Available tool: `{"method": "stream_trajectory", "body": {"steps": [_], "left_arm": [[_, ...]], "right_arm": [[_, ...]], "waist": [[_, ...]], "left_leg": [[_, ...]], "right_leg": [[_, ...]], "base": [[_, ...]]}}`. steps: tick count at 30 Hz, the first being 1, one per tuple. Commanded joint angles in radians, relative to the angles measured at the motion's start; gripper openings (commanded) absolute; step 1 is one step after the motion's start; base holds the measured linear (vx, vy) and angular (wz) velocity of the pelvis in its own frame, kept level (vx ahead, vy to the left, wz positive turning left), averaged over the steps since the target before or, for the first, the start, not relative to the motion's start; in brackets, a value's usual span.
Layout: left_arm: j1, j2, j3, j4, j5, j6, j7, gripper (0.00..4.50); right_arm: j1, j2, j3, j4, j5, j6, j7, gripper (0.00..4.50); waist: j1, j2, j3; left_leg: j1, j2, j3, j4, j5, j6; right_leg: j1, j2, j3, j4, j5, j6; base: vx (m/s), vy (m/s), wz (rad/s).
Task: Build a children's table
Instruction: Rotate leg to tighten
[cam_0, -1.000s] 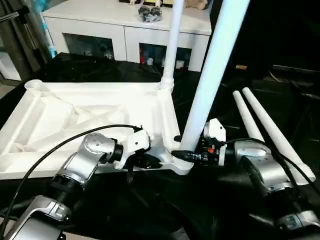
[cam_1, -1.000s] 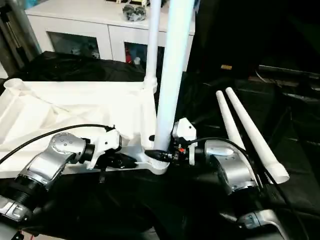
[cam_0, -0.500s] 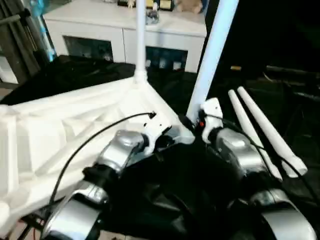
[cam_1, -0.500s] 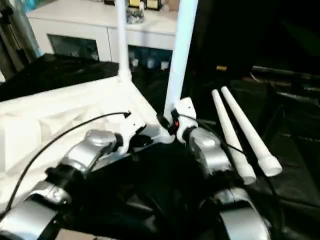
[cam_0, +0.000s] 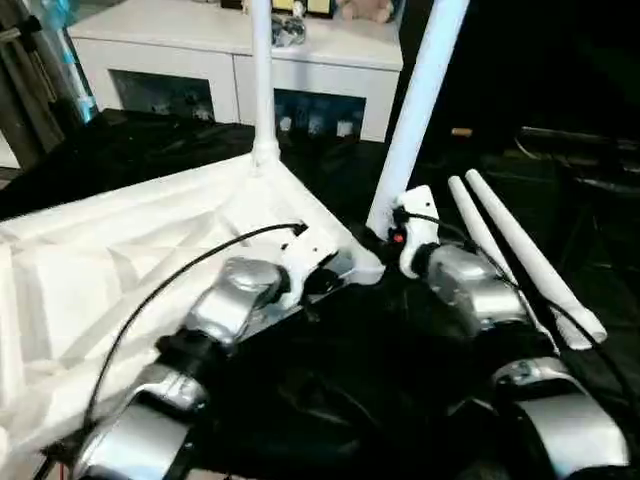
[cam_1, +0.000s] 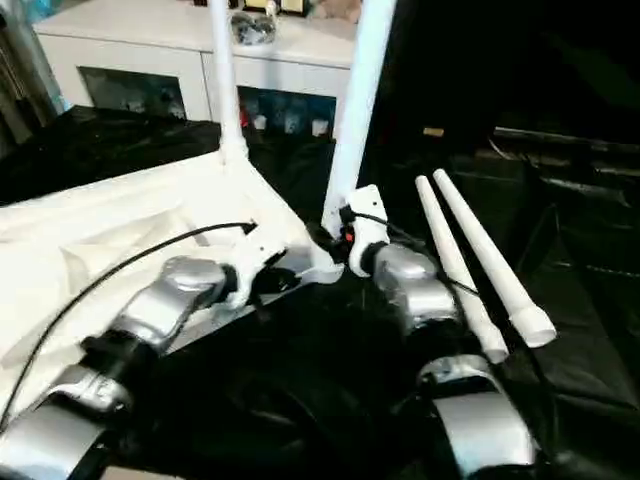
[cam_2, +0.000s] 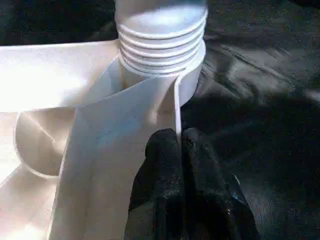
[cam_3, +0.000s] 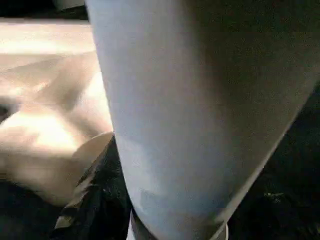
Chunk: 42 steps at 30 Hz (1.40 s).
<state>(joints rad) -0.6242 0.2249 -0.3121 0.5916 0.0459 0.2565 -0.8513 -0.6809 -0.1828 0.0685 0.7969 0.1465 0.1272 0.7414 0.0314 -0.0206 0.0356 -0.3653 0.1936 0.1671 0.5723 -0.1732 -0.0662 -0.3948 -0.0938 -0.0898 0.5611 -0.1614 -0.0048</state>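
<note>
The children's table lies upside down on black cloth, its white ribbed tabletop (cam_0: 120, 260) spreading to the left. One leg (cam_0: 262, 80) stands upright in the far corner socket. A second leg (cam_0: 418, 110) rises tilted from the near corner, its threaded end (cam_2: 161, 40) still showing above the socket. My right gripper (cam_0: 388, 238) is closed around that leg's base (cam_3: 200, 115). My left gripper (cam_2: 181, 145) is shut on the tabletop's thin rim (cam_2: 176, 105), just beside that socket. Two loose legs (cam_0: 510, 250) lie side by side on the cloth to the right.
A white cabinet (cam_0: 200, 60) with glass doors stands behind the cloth, small items on top. A dark stand (cam_0: 30, 80) is at the far left. Black cloth (cam_0: 350, 400) covers the ground in front of me.
The tabletop has swung round with both grippers on its near corner, which now lies farther from me. The far upright leg has shifted left against the cabinet. The loose legs stay put.
</note>
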Motion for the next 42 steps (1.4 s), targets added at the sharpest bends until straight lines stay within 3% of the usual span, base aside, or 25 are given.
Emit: {"method": "stream_trajectory", "body": {"steps": [1, 3, 5, 10, 11, 13, 16, 20, 28, 33, 35, 42], "left_arm": [[-0.022, -0.002, -0.009, -0.059, -0.022, -0.07, -0.053, 0.0], [-0.006, 0.027, -0.014, -0.081, -0.04, -0.1, -0.122, 0.0], [0.017, 0.07, -0.023, -0.112, -0.066, -0.132, -0.225, 0.0], [0.026, 0.117, -0.014, -0.113, -0.077, -0.168, -0.296, 0.0], [0.023, 0.135, -0.007, -0.104, -0.087, -0.185, -0.326, 0.0], [0.022, 0.141, -0.003, -0.099, -0.091, -0.19, -0.335, 0.0], [0.015, 0.152, 0.006, -0.083, -0.089, -0.206, -0.347, 0.0], [0.01, 0.157, 0.013, -0.074, -0.09, -0.215, -0.357, 0.0], [0.006, 0.144, 0.017, -0.054, -0.077, -0.229, -0.341, 0.0], [0.001, 0.136, 0.026, -0.037, -0.066, -0.23, -0.308, 0.0], [-0.001, 0.136, 0.034, -0.03, -0.067, -0.23, -0.299, 0.0], [0.0, 0.138, 0.039, -0.028, -0.068, -0.232, -0.3, 0.0]], "right_arm": [[0.066, 0.028, 0.104, 0.049, -0.011, 0.103, 0.137, 1.91], [0.084, -0.006, 0.127, 0.009, -0.007, 0.115, 0.221, 1.91], [0.115, -0.057, 0.164, -0.053, 0.0, 0.129, 0.341, 1.91], [0.169, -0.117, 0.216, -0.146, -0.012, 0.107, 0.467, 1.91], [0.196, -0.141, 0.238, -0.203, -0.003, 0.117, 0.514, 1.91], [0.205, -0.148, 0.245, -0.225, 0.002, 0.127, 0.53, 1.91], [0.221, -0.148, 0.244, -0.251, 0.006, 0.12, 0.537, 1.91], [0.232, -0.145, 0.237, -0.267, 0.009, 0.121, 0.545, 1.91], [0.243, -0.134, 0.22, -0.288, 0.016, 0.116, 0.513, 1.91], [0.26, -0.123, 0.196, -0.293, 0.022, 0.089, 0.479, 1.91], [0.273, -0.11, 0.166, -0.285, 0.029, 0.076, 0.43, 1.91], [0.302, -0.111, 0.146, -0.302, 0.039, 0.07, 0.415, 1.91]], "waist": [[0.006, 0.01, -0.05], [0.009, 0.01, -0.052], [0.012, 0.009, -0.05], [0.028, 0.01, -0.057], [0.031, 0.006, -0.058], [0.037, 0.009, -0.058], [0.043, 0.007, -0.055], [0.045, 0.009, -0.051], [0.047, 0.007, -0.055], [0.05, 0.003, -0.053], [0.052, 0.006, -0.051], [0.049, 0.012, -0.047]], "left_leg": [[0.007, 0.037, -0.008, -0.08, -0.396, 0.021], [0.011, 0.039, -0.003, -0.079, -0.358, 0.025], [0.01, 0.041, -0.001, -0.078, -0.337, 0.03], [0.009, 0.044, 0.008, -0.068, -0.219, 0.047], [0.01, 0.044, 0.009, -0.066, -0.206, 0.051], [0.011, 0.045, 0.011, -0.065, -0.184, 0.061], [0.013, 0.046, 0.012, -0.068, -0.206, 0.05], [0.018, 0.047, 0.011, -0.074, -0.278, 0.007], [0.016, 0.045, 0.012, -0.071, -0.24, 0.012], [0.018, 0.045, 0.012, -0.072, -0.258, 0.01], [0.019, 0.045, 0.011, -0.074, -0.27, 0.004], [0.027, 0.045, 0.006, -0.08, -0.351, -0.017]], "right_leg": [[0.035, -0.056, 0.044, -0.068, -0.352, -0.175], [0.036, -0.054, 0.046, -0.06, -0.292, -0.205], [0.037, -0.054, 0.046, -0.057, -0.274, -0.214], [0.046, -0.05, 0.048, -0.029, -0.104, -0.259], [0.047, -0.049, 0.047, -0.026, -0.088, -0.263], [0.047, -0.049, 0.047, -0.022, -0.06, -0.27], [0.046, -0.051, 0.046, -0.026, -0.113, -0.262], [0.042, -0.054, 0.049, -0.04, -0.242, -0.223], [0.045, -0.052, 0.048, -0.032, -0.176, -0.232], [0.044, -0.054, 0.049, -0.038, -0.231, -0.218], [0.042, -0.056, 0.05, -0.041, -0.253, -0.209], [0.038, -0.055, 0.049, -0.055, -0.353, -0.179]], "base": [[0.0, 0.0, 0.0], [0.0, 0.0, 0.0], [0.052, -0.027, 0.06], [0.036, -0.013, 0.02], [0.0, 0.0, 0.0], [0.0, 0.0, 0.0], [0.0, 0.0, 0.0], [0.0, 0.0, 0.0], [0.0, 0.0, 0.0], [0.0, 0.0, 0.0], [0.0, 0.0, 0.0], [0.0, 0.0, 0.0]]}}
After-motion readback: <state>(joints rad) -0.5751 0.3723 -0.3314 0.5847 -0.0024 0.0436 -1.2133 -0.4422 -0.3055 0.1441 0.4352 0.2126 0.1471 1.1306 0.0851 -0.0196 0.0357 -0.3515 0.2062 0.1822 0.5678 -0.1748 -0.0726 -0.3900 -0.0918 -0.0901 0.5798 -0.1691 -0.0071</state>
